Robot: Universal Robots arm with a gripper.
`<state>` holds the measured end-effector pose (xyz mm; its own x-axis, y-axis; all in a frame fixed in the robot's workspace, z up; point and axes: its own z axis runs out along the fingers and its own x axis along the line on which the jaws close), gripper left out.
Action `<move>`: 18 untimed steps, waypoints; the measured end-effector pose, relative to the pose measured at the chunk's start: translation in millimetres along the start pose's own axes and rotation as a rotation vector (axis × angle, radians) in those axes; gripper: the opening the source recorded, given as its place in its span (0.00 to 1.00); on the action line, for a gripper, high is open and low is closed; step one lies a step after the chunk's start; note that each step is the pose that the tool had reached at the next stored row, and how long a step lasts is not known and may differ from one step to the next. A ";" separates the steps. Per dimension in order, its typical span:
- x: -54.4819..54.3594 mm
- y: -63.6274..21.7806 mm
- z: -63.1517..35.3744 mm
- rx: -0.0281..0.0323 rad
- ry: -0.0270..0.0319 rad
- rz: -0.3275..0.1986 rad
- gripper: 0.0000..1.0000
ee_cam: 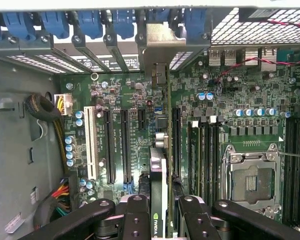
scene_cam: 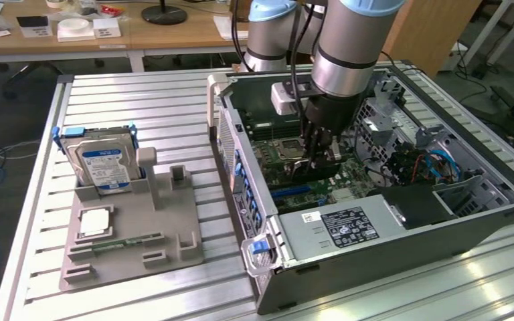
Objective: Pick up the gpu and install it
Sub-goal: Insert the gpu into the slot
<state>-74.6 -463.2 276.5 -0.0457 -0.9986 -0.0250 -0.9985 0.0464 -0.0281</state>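
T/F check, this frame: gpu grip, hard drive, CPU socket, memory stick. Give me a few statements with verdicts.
1. The end effector grips the gpu inside the open PC case. True.
2. The hard drive lies flat inside the case. False: it stands upright in the grey fixture, outside the case.
3. No cooler covers the CPU socket. True.
4. The end effector holds the memory stick. False: the stick lies in the grey fixture.

Jaws look matt black, the gpu (ee_cam: 158, 190) cooler smooth plastic, the case (scene_cam: 391, 257) dull metal, the table (scene_cam: 132, 100) ribbed metal.
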 end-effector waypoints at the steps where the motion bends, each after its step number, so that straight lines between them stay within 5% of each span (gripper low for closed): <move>1: 0.2 0.1 0.0 0.0000 0.0000 0.000 0.27; 18: 1.5 3.6 0.1 0.0000 0.0000 0.000 0.27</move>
<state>-78.3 -464.5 276.3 -0.0458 -0.9986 -0.0250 -0.9985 0.0465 -0.0281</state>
